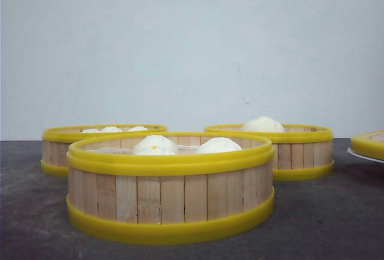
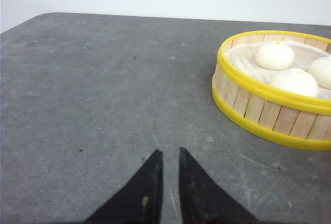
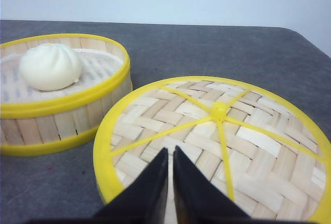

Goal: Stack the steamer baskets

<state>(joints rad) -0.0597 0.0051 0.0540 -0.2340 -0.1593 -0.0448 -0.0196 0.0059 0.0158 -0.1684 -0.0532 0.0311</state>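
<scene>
Plainly, no stacking has begun: three round slat-walled steamer baskets with yellow rims sit apart on the grey table, nearest basket in front, left basket and right basket behind. Left gripper and right gripper hold nothing, fingers nearly together. The next move likely needs the jaws spread to take a rim. The woven yellow lid on its plate is cut off in the front view.
</scene>
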